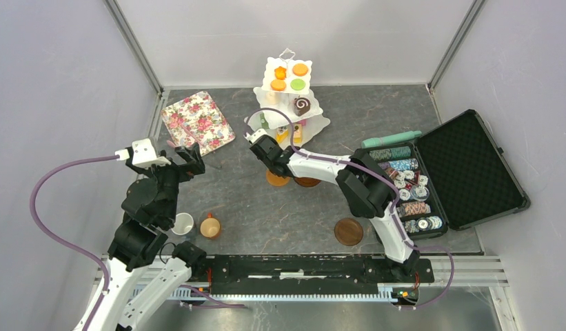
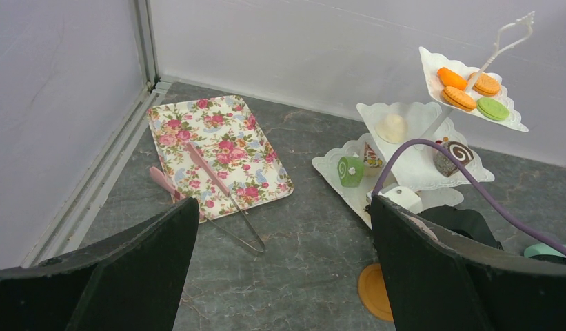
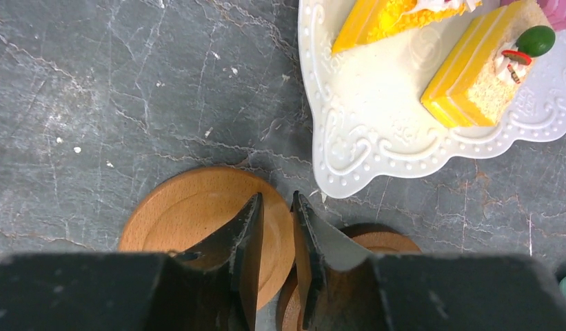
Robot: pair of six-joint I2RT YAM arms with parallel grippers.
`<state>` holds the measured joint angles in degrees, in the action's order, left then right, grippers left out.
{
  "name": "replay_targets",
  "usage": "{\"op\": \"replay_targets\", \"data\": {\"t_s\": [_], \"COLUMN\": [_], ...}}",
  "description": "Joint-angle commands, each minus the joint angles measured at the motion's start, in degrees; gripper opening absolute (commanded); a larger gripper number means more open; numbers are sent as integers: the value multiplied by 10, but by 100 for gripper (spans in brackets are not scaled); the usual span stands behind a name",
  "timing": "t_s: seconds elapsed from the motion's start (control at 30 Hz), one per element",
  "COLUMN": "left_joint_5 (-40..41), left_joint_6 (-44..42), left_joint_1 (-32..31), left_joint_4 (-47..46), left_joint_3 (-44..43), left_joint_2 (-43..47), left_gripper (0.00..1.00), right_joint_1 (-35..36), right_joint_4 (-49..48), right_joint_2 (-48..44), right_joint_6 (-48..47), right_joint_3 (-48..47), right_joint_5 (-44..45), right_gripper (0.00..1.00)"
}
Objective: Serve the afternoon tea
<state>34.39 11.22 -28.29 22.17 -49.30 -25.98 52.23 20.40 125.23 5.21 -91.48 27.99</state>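
The white three-tier stand (image 1: 290, 96) holds toy cakes at the back centre. In front of it, my right gripper (image 3: 276, 200) has its jaws closed narrowly over the rim of a light wooden saucer (image 3: 190, 214), one finger above its dish, the other outside its edge. This saucer overlaps a darker saucer (image 3: 383, 245). The stand's bottom tier (image 3: 376, 131), with yellow cake slices (image 3: 473, 83), lies just beyond the fingertips. A third saucer (image 1: 348, 232) sits near the front. A white mug (image 1: 183, 224) and an orange mug (image 1: 210, 226) stand front left. My left gripper (image 2: 283, 207) hangs open and empty above the table.
A floral tray (image 1: 197, 123) lies at the back left with pink-handled tongs (image 2: 218, 183) across its near edge. An open black case of poker chips (image 1: 473, 165) fills the right side. A teal cylinder (image 1: 390, 138) lies behind the case.
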Motion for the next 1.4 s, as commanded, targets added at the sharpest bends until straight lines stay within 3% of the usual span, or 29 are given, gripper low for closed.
{"op": "replay_targets", "data": {"t_s": [0.0, 0.27, 0.37, 0.53, 0.7, 0.83, 0.97, 1.37], "left_joint_5": [5, 6, 6, 11, 22, 26, 24, 31], "left_joint_6": [6, 6, 6, 9, 11, 9, 12, 14], "left_joint_1": [4, 7, 11, 21, 26, 26, 26, 26], "left_joint_4": [-18, -18, -18, -20, -21, -25, -24, -23], "left_joint_3": [1, 1, 0, 2, 7, 10, 10, 10], "left_joint_2": [-4, -6, -4, 5, 24, 37, 45, 76], "left_gripper": [100, 100, 100, 100, 100, 100, 100, 100], "right_joint_1": [-1, 42, 69, 112, 139, 157, 177, 213], "right_joint_4": [15, 56, 58, -40, -138, -183, -159, -93], "right_joint_2": [-3, -111, -140, -169, -152, -122, -84, 59], "right_joint_6": [-8, -6, 27, 102, 176, 238, 262, 296], "right_joint_3": [-45, -51, -28, 44, 60, 39, -20, -191], "right_joint_5": [1, -12, -59, -191, -257, -279, -265, -234], "right_gripper": [30, 51, 56, 68, 79, 84, 86, 81]}}
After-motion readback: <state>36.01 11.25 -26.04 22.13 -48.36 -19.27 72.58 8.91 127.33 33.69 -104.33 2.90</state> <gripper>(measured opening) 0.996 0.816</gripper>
